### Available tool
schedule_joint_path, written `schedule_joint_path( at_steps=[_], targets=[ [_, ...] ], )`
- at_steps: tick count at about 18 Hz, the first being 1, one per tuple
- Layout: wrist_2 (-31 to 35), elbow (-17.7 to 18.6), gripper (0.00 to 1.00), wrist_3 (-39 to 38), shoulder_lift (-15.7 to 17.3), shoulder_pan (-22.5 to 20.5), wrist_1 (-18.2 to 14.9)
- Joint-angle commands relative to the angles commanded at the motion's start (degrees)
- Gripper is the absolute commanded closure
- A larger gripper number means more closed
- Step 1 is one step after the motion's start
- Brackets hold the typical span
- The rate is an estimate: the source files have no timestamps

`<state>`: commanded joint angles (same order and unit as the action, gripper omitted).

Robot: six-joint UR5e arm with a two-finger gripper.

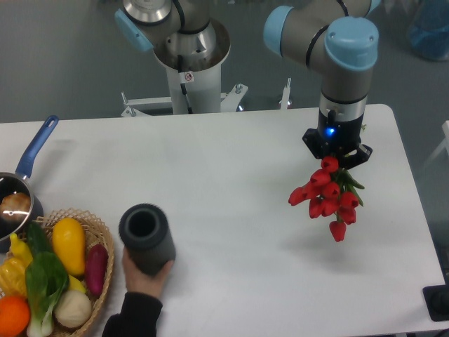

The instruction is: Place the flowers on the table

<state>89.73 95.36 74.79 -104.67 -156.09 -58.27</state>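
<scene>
UR5e arm reaches in from the back-right of the white table (231, 175), wrist pointing straight down w/ a blue light lit on it, gripper (336, 159) hanging above the right half of the tabletop. Jaws are closed on the stem end of the flowers (328, 196), a bunch of red tulips w/ a few green leaves, which dangle head-down just under the fingers, clear of the surface, w/ a faint shadow on the table below them. The fingertips themselves are mostly hidden behind the top blooms, so the exact grip point is hard to make out. At front-left a person's hand (146, 275), sleeve cut off by the bottom edge, holds a dark grey cylindrical vase (146, 239) tipped so its open mouth faces the camera. Far left, a wicker basket (104, 263) of veg, incl. a yellow squash and greens, is cropped by the frame, and a pot w/ a blue handle (35, 147) sits just behind it, also cropped. Flowers hang near the table's right edge; bare white tabletop lies between them and the vase.
</scene>
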Motion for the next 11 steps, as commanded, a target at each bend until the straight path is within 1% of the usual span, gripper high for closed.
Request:
schedule_joint_path(
  at_steps=[5, 7, 8, 9, 10, 11],
  targets=[
    [0.4, 0.5, 1.00, -0.7, -0.7, 0.3, -0.6],
    [1.4, 1.1, 1.00, -0.7, -1.4, 0.9, -2.1],
    [1.4, 1.3, 1.00, -0.7, -1.4, 2.3, -2.6],
    [1.4, 1.7, 0.92, -0.6, -1.4, 3.3, -3.0],
    [1.3, 2.1, 0.79, -0.6, -1.3, 3.9, -3.2],
    [1.1, 2.4, 0.59, -0.6, -1.2, 4.1, -3.2]
  ],
)
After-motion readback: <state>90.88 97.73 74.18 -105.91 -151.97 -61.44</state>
